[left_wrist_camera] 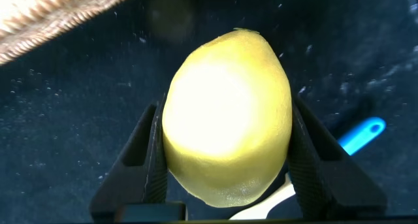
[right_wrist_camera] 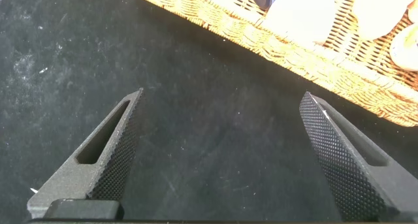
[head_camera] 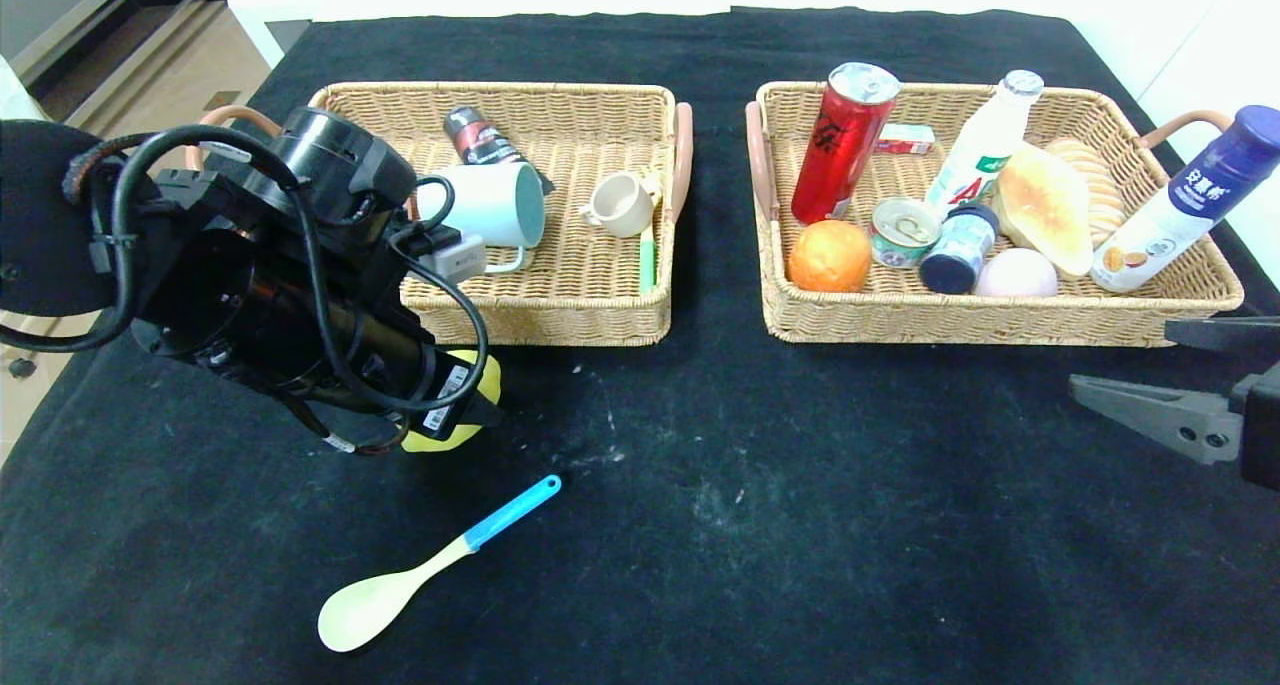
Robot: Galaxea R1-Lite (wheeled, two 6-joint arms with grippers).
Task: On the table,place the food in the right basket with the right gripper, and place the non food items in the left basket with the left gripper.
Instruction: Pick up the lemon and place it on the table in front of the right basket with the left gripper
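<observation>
A yellow lemon-shaped object (left_wrist_camera: 225,113) sits just above the black cloth in front of the left basket (head_camera: 560,327). My left gripper (left_wrist_camera: 226,106) is shut on it, one finger pressed on each side. In the head view only its yellow edge (head_camera: 478,405) shows under the left arm. A spoon (head_camera: 400,585) with a pale bowl and blue handle lies on the cloth nearer to me. My right gripper (head_camera: 1120,357) hovers open and empty over bare cloth in front of the right basket (head_camera: 960,330).
The left basket holds a light blue mug (head_camera: 495,205), a small beige cup (head_camera: 622,205), a dark can and a green-handled utensil. The right basket is packed with a red can (head_camera: 842,145), bottles, an orange, a tin, bread and a pale ball.
</observation>
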